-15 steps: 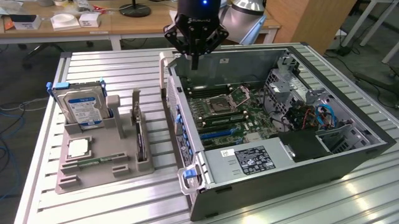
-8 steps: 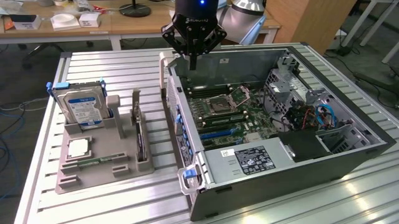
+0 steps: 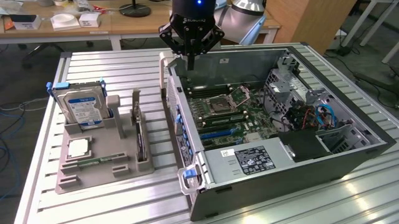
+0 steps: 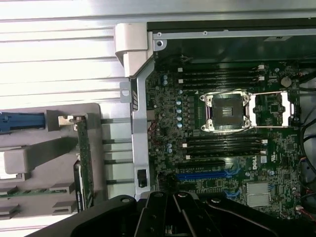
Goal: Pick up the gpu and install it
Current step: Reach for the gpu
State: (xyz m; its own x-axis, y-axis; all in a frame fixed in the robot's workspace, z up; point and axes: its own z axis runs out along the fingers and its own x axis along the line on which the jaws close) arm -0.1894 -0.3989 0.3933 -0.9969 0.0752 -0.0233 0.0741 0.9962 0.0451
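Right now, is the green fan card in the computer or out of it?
Out. The gpu stands on edge in the grey tray beside the computer case, and the blue slot inside is bare.

I log: black pincer [image 3: 190,65]; green gpu [image 4: 83,148]; grey-beige holder [image 3: 93,172]; silver hard drive [image 3: 81,109], blue label; green motherboard [image 3: 227,114]; dark grey case [image 3: 281,186]; pale ribbed tabletop [image 3: 112,65].
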